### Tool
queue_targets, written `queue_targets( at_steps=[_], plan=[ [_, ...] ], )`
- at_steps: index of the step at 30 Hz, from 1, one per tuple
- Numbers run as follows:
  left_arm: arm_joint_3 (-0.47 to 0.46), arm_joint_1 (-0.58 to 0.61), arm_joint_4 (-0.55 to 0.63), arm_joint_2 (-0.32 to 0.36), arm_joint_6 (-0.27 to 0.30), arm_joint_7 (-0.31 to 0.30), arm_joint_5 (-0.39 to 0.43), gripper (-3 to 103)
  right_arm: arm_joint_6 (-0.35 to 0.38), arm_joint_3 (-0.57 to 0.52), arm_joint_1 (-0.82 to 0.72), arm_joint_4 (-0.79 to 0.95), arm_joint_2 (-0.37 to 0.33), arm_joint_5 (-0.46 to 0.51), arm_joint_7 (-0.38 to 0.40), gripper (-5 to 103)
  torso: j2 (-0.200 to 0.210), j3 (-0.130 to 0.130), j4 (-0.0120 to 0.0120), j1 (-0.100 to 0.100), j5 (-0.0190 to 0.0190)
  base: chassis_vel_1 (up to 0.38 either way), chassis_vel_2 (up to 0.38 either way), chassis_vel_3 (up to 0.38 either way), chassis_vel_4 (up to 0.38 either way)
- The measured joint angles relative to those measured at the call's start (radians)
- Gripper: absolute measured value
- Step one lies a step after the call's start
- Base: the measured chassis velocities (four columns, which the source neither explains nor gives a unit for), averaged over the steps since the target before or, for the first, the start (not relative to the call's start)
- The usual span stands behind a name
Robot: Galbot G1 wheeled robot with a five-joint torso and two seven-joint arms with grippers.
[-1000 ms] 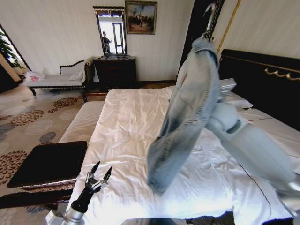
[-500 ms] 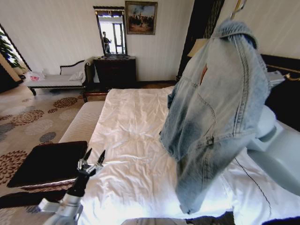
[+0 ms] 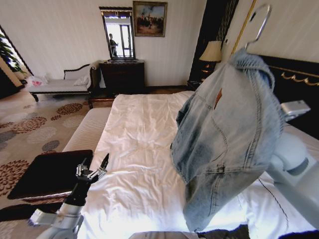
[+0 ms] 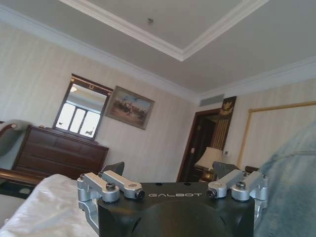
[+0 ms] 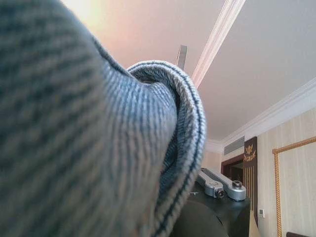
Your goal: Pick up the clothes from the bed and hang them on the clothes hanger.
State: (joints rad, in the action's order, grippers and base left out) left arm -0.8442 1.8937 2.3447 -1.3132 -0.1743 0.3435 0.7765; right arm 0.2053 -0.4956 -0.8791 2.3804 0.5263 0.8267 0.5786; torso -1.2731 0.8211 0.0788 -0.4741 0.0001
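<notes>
While my head camera looks down the bed (image 3: 134, 149), the denim jacket (image 3: 227, 139) hangs in the air on my right, above the white sheets near the black headboard, draped on the hanger, whose hook (image 3: 259, 25) sticks up past the collar. Its long axis runs up and down: collar at the top, hem at the bottom, well clear of the mattress. My right arm (image 3: 294, 169) reaches in behind the cloth, so my right claw is covered and I cannot tell how its fingers stand. From that wrist, the jacket's folded edge (image 5: 173, 143) sits right against the lens, with a strip of hook above it. My left claw (image 3: 92, 168) hovers low beside the bed's near corner, fingers spread and holding nothing; its wrist camera shows both fingers (image 4: 116, 183) apart.
</notes>
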Motion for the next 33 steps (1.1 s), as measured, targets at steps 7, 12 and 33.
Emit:
queue_targets(
  at_steps=[7, 12, 33],
  plan=[
    [0.005, -0.012, 0.014, 0.045, 0.024, -0.060, -0.015, 100, 0.000, -0.047, -0.063, 0.024, 0.011, -0.015, -0.003, 19, 0.000, 0.000, -0.0001, 0.000, -0.0004, 0.000, 0.000, 0.000, 0.000],
    [-0.002, -0.028, 0.016, 0.101, 0.044, -0.083, -0.011, 100, 0.000, -0.076, -0.105, 0.038, 0.027, -0.031, -0.004, 19, 0.000, 0.000, -0.0001, -0.001, -0.0002, 0.060, -0.072, -0.082, 0.109],
    [-0.008, -0.050, 0.027, 0.136, 0.050, -0.122, -0.067, 100, -0.005, -0.178, -0.146, 0.079, 0.025, -0.007, -0.005, 19, 0.000, 0.000, -0.0002, 0.000, -0.0003, 0.288, -0.286, -0.323, 0.308]
  ],
)
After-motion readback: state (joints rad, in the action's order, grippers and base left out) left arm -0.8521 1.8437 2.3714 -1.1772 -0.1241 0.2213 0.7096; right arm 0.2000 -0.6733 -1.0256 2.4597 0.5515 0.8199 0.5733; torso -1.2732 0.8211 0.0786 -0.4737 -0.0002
